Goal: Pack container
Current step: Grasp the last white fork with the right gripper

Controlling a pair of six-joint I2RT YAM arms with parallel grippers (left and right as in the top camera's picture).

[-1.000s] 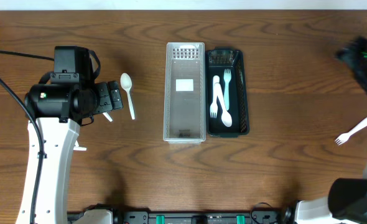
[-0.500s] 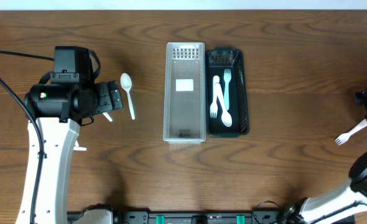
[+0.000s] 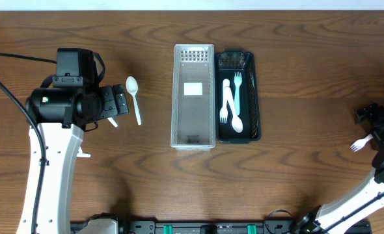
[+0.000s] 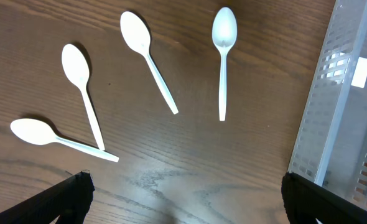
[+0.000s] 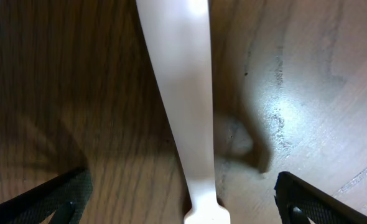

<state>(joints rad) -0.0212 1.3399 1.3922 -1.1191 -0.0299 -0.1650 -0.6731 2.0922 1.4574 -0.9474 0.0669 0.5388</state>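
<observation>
A clear plastic container (image 3: 193, 96) stands at the table's middle, beside a black tray (image 3: 254, 97) that holds white forks and a spoon (image 3: 233, 104). Several white spoons (image 4: 222, 56) lie on the wood below my left gripper (image 4: 183, 208), which is open and empty above them; the overhead view shows only one of them whole, right of the left gripper (image 3: 117, 106). My right gripper (image 3: 378, 129) is low over a white fork (image 3: 357, 145) at the far right. In the right wrist view its open fingers (image 5: 183, 202) straddle the fork's handle (image 5: 178, 93).
The clear container's perforated wall (image 4: 348, 106) fills the right side of the left wrist view. The left arm's body (image 3: 55, 104) covers the table's left part and hides most of the other spoons from above.
My right arm has swung down from the far right corner onto the fork, and its fingers now sit on either side of the handle. The left arm has not moved.
</observation>
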